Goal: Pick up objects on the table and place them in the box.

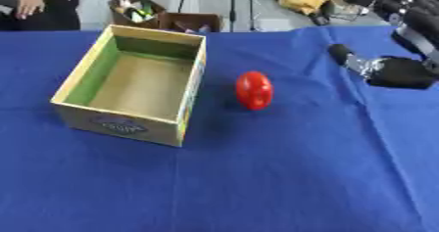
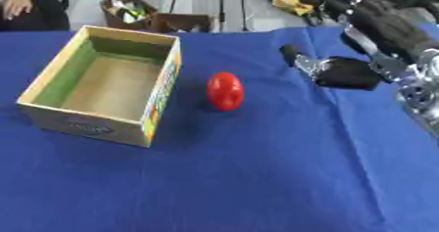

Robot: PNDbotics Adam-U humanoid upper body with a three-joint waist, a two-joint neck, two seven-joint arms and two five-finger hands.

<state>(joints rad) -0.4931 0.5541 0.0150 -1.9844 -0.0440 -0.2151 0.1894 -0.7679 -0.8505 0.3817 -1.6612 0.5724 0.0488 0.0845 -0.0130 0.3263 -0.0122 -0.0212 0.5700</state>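
Left eye view: blue cloth (image 1: 257, 177), open box (image 1: 190, 90), red object (image 1: 255, 90), right hand (image 2: 360, 45) released, fingers relaxed.

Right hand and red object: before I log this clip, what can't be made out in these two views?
- Right hand: both views are blurred, so the pose of its fingers is unclear; in the left eye view the right edge cuts it off.
- Left hand: appears in neither view.
- Red object: rounded and red, otherwise unidentifiable through blur.
- Box: front label print too blurred to read; its near wall hides part of the floor.
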